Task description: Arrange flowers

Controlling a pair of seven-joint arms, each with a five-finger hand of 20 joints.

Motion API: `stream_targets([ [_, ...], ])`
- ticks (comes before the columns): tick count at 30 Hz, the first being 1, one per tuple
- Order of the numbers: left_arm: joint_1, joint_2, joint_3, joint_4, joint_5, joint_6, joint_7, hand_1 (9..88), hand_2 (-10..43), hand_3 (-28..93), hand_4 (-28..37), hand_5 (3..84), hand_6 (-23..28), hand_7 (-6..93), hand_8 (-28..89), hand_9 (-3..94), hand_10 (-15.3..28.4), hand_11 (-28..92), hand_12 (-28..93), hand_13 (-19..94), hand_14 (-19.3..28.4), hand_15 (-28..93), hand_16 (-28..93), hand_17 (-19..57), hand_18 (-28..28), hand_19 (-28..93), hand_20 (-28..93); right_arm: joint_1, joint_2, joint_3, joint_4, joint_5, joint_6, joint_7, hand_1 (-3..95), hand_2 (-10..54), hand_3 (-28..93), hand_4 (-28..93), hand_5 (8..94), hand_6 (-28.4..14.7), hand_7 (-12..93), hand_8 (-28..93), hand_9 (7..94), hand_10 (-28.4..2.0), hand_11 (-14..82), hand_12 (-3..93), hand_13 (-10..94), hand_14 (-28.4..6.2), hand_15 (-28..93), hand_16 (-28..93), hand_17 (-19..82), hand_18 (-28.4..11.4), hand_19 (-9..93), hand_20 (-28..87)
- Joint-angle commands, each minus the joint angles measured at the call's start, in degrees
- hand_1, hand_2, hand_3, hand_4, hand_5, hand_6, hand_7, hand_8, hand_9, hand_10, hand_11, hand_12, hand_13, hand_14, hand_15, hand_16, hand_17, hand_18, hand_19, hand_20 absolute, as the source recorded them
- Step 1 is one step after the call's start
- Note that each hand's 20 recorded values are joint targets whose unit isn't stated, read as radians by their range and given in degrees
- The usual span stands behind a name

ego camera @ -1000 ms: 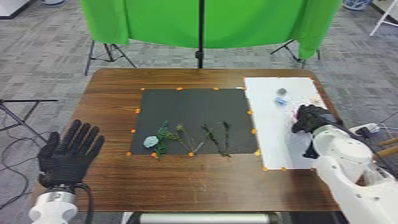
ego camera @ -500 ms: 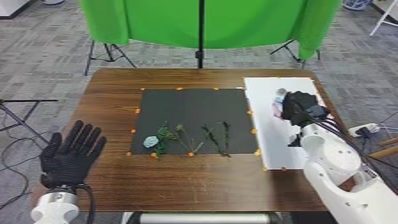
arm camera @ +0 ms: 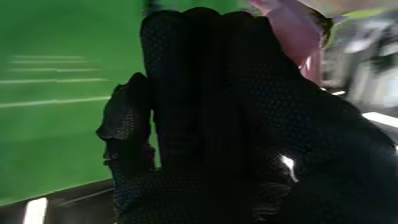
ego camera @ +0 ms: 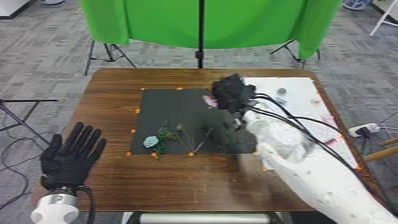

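The brown worktop point(ego camera: 204, 192) carries everything. At its near left lies the left hand point(ego camera: 67, 162), palm up, its fingers straight and spread, grasping nothing. The white right arm point(ego camera: 298, 172) comes in from the near right and slants across the worktop toward the far middle.

In the middle is a dark mat point(ego camera: 182, 107) with orange markers point(ego camera: 190, 154) round its edge. Near its left corner sits a pale blue flower point(ego camera: 150, 141), with a green sprig point(ego camera: 162, 145) just beside it on the right. Right of these, thin stems point(ego camera: 202, 140) lie on the mat, slanting toward each other at their near ends.

Farther off, the right hand point(ego camera: 233, 93) is over the mat's far right part, its fingers grasping a pink flower point(ego camera: 210, 101) that shows at its left side. In the right wrist view the pink petals are close by the fingertips.

On the right lies a white sheet point(ego camera: 266, 85), with a small grey flower point(ego camera: 282, 91) on its far part and pink pieces point(ego camera: 330, 120) along its right side. Beyond the worktop hangs a green cloth point(ego camera: 151, 22).
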Motion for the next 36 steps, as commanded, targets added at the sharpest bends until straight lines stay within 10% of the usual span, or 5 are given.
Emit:
stream_targets([
  [1,-2.55,1.18,2.01,1.08,-0.02,0.16,0.24,28.0,11.7,78,-28.3,45.2,10.2,10.3,-9,38.4,15.5,19,10,27,16.4,33,-7,-8.4,13.4,34,11,9.41,-11.77,-5.53,8.94,-7.00,-2.14,-7.10,58.3,-9.5,72,-28,81.0,-1.0,26,-1,87.6,-11.7,6.2,34.1,70,-7.7,41,38,32,-21.9,88,39],
  [18,-5.99,3.46,3.13,2.27,0.28,-2.06,-1.01,28.0,11.8,78,-28.3,45.1,10.1,10.2,-9,38.6,15.6,19,10,27,16.4,33,-7,-8.2,13.3,33,11,7.27,-22.41,-6.35,18.28,-17.88,-9.60,0.83,58.1,-9.5,72,-28,80.3,-0.7,27,-2,86.1,-11.2,5.9,33.7,69,-7.4,40,38,32,-22.2,87,40],
  [36,-6.34,2.54,3.65,2.65,-0.11,-1.52,-2.23,28.3,13.0,80,-28.2,45.4,10.2,10.7,-9,39.0,15.7,19,10,27,16.4,33,-7,-8.3,13.4,34,11,6.70,-23.00,-7.50,15.96,-13.79,-12.30,5.16,56.7,-9.5,74,-28,65.8,0.5,17,-14,73.2,-12.3,13.7,21.4,66,-7.7,41,36,31,-22.7,86,38],
])
